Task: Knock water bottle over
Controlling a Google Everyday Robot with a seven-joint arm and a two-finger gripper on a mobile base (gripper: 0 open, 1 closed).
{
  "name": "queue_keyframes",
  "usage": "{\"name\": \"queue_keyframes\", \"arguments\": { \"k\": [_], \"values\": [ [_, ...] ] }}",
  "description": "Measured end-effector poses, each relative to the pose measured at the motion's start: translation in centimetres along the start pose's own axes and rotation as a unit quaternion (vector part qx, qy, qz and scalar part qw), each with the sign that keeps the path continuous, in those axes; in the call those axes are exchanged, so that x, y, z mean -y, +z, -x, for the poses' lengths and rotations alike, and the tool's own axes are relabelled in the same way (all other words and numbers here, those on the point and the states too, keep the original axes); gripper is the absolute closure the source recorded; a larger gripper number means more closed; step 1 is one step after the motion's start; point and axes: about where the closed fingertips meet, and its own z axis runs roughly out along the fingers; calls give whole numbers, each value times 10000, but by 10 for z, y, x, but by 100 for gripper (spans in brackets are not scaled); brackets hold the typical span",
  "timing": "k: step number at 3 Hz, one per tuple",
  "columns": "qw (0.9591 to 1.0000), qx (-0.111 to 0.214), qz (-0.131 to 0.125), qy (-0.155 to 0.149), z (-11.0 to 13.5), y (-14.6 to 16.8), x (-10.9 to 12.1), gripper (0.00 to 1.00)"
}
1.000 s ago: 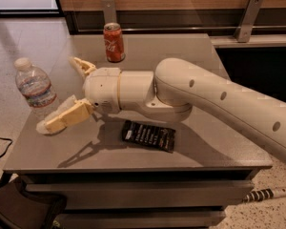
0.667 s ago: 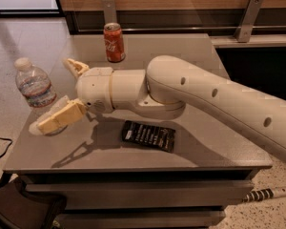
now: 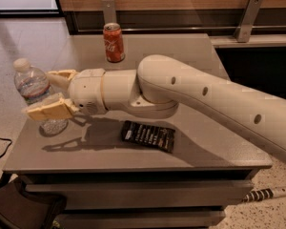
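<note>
The water bottle [image 3: 32, 86], clear ribbed plastic with a white cap and a pale label, stands upright near the left edge of the grey table [image 3: 219, 147]. My gripper [image 3: 46, 93] is open at the bottle's right side. One tan finger [image 3: 61, 76] reaches behind the bottle and the other finger [image 3: 48, 110] crosses in front of its lower body, so the bottle sits between them. The bottle's base shows below the front finger.
A red Coca-Cola can [image 3: 114, 42] stands at the back of the table. A black flat packet [image 3: 148, 136] lies near the front, under my arm. The table's left edge is just beyond the bottle. Metal brackets and a wooden wall run behind.
My gripper has moved left to the bottle; its fingers now straddle it. The bottle still stands upright in the same place.
</note>
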Motion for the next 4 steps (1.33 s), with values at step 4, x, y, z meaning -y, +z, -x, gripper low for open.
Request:
{"name": "queue_keyframes", "arguments": {
  "k": [4],
  "values": [
    [10000,-38,48,-37,4,3,-4,100]
  ]
}}
